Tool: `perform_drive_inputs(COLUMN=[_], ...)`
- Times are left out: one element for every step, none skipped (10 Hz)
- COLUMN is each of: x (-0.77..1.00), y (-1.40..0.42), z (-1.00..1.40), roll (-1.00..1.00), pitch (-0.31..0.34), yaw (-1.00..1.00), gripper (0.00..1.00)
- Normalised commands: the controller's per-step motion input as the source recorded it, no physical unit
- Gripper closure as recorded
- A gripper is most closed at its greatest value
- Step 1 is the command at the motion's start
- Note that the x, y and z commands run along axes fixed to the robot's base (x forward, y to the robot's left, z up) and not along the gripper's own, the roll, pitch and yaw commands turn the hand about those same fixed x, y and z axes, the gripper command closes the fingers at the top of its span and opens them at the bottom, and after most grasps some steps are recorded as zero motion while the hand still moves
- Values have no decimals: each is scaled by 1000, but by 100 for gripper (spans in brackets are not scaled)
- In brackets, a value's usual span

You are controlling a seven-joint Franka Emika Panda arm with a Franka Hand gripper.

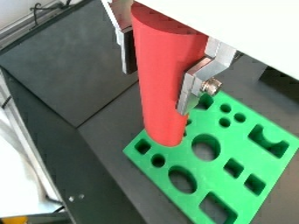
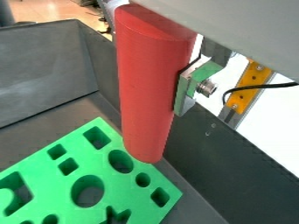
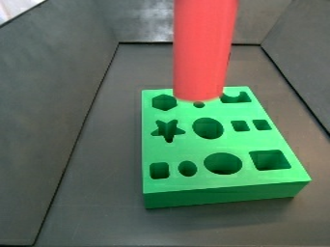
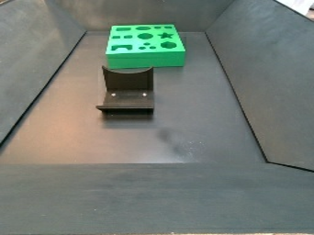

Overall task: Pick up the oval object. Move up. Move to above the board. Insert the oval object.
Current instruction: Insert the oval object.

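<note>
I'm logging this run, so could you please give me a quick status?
Gripper shut on oval object, above the board. Peg upright, not yet inserted. Nothing blocking the holes.

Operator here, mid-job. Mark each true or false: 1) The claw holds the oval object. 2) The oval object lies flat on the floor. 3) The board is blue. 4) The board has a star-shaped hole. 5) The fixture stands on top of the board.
1) True. The claw is shut on the oval object; one silver finger presses on its side.
2) False. The oval object hangs upright in the claw, its lower end over the board.
3) False. The board is bright green.
4) True. The star-shaped hole shows in a side view.
5) False. The fixture stands on the floor, beside the board.
</note>
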Motion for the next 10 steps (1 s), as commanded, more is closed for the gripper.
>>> perform_drive_inputs(x=[1000, 1000, 1000, 1000, 1000, 1000, 1000, 1000, 1000, 1000], y=[-89, -9, 0, 0, 0, -20, 0, 0, 0, -9], z=[-143, -89, -31, 0, -66, -103, -126, -146, -171, -197], roll=[0, -16, -27, -50, -106, -93, -84, -81, -80, -63], pitch=[13, 24, 36, 44, 0, 0, 0, 0, 0, 0], yaw=[0, 0, 0, 0, 0, 0, 29, 54, 77, 157], gripper=[100, 100, 100, 100, 100, 100, 100, 100, 100, 100])
